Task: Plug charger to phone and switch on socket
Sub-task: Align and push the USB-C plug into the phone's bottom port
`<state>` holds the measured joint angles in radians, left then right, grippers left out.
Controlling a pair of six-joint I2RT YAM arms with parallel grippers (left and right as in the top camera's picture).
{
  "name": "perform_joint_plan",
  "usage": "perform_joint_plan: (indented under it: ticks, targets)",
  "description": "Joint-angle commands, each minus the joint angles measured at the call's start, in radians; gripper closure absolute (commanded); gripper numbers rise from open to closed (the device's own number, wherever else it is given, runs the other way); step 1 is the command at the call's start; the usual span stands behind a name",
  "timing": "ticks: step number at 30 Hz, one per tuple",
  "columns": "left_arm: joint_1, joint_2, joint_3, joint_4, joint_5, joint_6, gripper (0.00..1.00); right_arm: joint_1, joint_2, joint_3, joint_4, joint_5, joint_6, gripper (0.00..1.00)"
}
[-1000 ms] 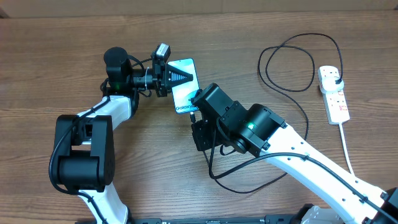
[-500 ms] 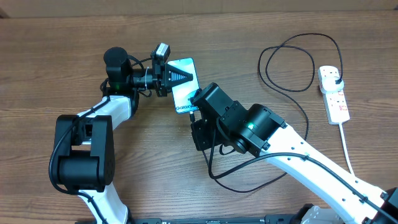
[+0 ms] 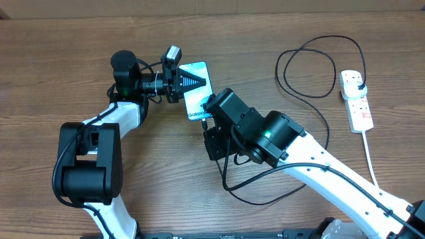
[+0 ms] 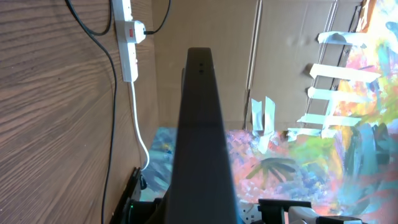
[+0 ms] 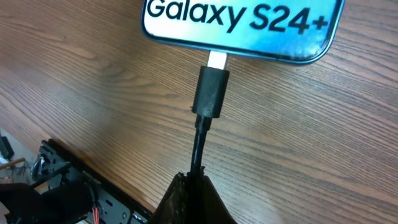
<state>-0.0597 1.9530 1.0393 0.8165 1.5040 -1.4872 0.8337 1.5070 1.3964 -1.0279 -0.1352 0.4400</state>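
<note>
The phone [image 3: 197,93] is held above the table with its "Galaxy" end toward my right arm; it also shows in the right wrist view [image 5: 242,25]. My left gripper [image 3: 191,81] is shut on the phone's far end, its dark finger [image 4: 202,137] filling the left wrist view. My right gripper [image 3: 208,121] is shut on the charger cable just behind the connector [image 5: 211,90]. The connector's metal tip [image 5: 217,60] is at the phone's port edge, partly showing. The black cable [image 3: 312,66] loops to a plug [image 3: 357,81] in the socket strip [image 3: 356,105].
The strip's thick white cord [image 3: 370,156] runs toward the front right edge. Slack black cable [image 3: 259,192] loops under my right arm. The strip with its red switch [image 4: 129,37] also shows in the left wrist view. A cardboard wall stands behind the table.
</note>
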Motion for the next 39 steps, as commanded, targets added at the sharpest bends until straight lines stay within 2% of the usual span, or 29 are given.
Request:
perform_joint_plan:
  ticks: [1, 17, 22, 25, 26, 27, 29, 39]
  targets:
    - [-0.009, 0.005, 0.018, 0.007, 0.051, -0.002, 0.96, 0.002, -0.025, -0.002, 0.006, 0.041, -0.003, 0.96]
    - [-0.022, 0.005, 0.018, 0.007, 0.076, -0.001, 0.96, 0.002, -0.025, -0.002, 0.077, 0.101, -0.029, 0.96]
    - [-0.019, 0.005, 0.018, 0.007, 0.076, -0.001, 0.96, 0.002, -0.025, -0.002, 0.068, 0.100, -0.028, 0.82]
    - [-0.019, 0.005, 0.018, 0.007, 0.075, 0.011, 0.96, 0.003, -0.025, -0.002, 0.051, 0.086, -0.024, 0.79]
    - [-0.019, 0.005, 0.018, 0.007, 0.075, 0.014, 0.96, 0.003, -0.025, -0.002, 0.047, 0.081, -0.024, 0.75]
    - [-0.019, 0.005, 0.018, 0.007, 0.074, 0.014, 0.96, 0.003, -0.025, -0.002, 0.047, 0.078, -0.024, 0.66]
    - [-0.019, 0.005, 0.018, 0.007, 0.065, 0.014, 0.96, 0.003, -0.025, -0.002, 0.050, 0.079, -0.024, 0.60]
    - [-0.019, 0.005, 0.018, 0.007, 0.048, 0.013, 0.96, 0.009, -0.003, -0.002, 0.073, 0.081, -0.020, 0.61]
